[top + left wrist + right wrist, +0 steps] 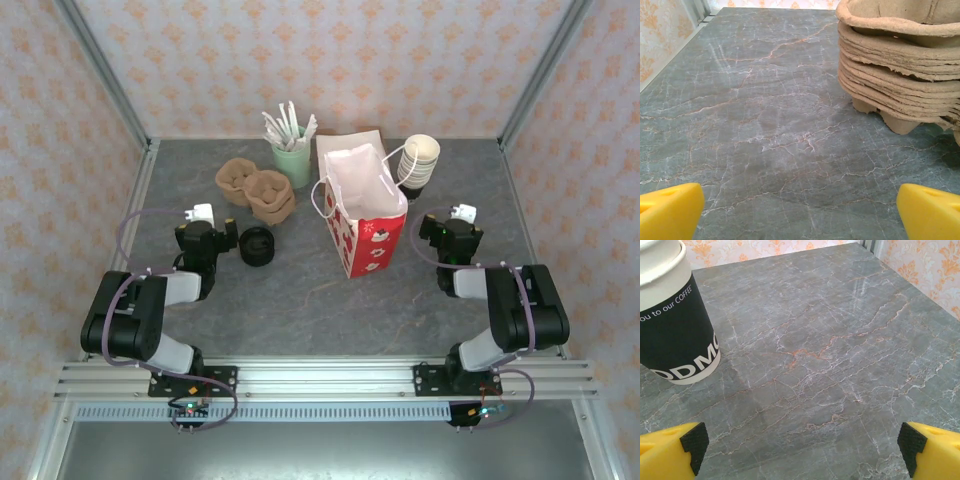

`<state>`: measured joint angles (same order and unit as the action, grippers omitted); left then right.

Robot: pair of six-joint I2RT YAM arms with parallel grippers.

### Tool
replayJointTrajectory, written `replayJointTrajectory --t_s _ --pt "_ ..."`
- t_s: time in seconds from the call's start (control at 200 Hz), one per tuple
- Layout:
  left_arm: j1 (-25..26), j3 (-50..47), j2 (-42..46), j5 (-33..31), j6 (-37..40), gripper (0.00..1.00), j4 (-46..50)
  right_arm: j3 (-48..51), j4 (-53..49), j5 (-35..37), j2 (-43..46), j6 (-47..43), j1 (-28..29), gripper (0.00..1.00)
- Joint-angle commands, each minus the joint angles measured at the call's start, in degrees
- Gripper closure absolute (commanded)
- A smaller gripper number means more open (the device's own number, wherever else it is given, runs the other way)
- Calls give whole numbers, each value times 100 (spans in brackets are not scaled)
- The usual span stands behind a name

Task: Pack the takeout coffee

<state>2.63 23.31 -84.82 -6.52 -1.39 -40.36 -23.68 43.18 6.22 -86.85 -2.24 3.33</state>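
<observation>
The takeout coffee (257, 246), a short dark cup under a round black lid, stands upright on the table left of the red-and-white paper bag (365, 215). The bag stands upright with its mouth open. My left gripper (207, 232) is just left of the coffee and apart from it. In the left wrist view the left gripper (800, 215) is open, its yellow fingertips (670, 212) wide over bare table. My right gripper (452, 232) sits right of the bag. Seen from its own wrist, the right gripper (802, 450) is open too and holds nothing.
A stack of brown pulp cup carriers (257, 190) (900, 65) lies behind the coffee. A mint cup of white sticks (292, 155) stands at the back. Stacked lidless cups (418, 160) (675, 325) stand behind the bag's right side. Walls enclose the grey marble table (300, 300).
</observation>
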Motion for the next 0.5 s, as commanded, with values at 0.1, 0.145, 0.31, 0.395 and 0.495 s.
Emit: replayJointTrajectory --t_s 0.1,0.145,0.31,0.395,0.495 --pt "26 122 -53 -195 105 0 -165 -2 191 134 -42 -40 11 1" --pt "21 121 -53 -197 111 0 -165 -1 191 134 -30 -40 17 1" --pt "17 126 -53 -197 104 0 -167 8 205 130 -25 -44 9 1" --pt "26 126 -46 -192 105 0 -174 29 233 131 -15 -40 9 1" --pt "22 113 -44 -196 112 0 -185 -39 33 106 122 -44 9 1"
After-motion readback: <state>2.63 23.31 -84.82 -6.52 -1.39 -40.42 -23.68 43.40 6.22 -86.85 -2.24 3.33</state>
